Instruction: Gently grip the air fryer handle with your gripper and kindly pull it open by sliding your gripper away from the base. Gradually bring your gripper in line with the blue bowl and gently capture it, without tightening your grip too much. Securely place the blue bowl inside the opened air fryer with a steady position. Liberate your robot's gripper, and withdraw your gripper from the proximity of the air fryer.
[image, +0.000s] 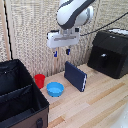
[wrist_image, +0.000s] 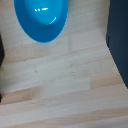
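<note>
The white gripper (image: 61, 52) with 2 dark, blue-tipped fingers hangs in the air, its fingers spread with nothing between them. Below it, on the pale wooden table (image: 100, 100), sits the small round light-blue bowl (image: 55, 89), with a small red cup (image: 39, 80) just beside it. An upright dark-blue slab (image: 75, 75) stands below the gripper, toward the exterior view's right. Further that way is the large black air fryer (image: 111, 52), its drawer shut, the short grey handle (image: 103, 60) on its front. The wrist view shows only the bowl (wrist_image: 41, 19), bare planks and a dark edge; the fingers are out of its frame.
</note>
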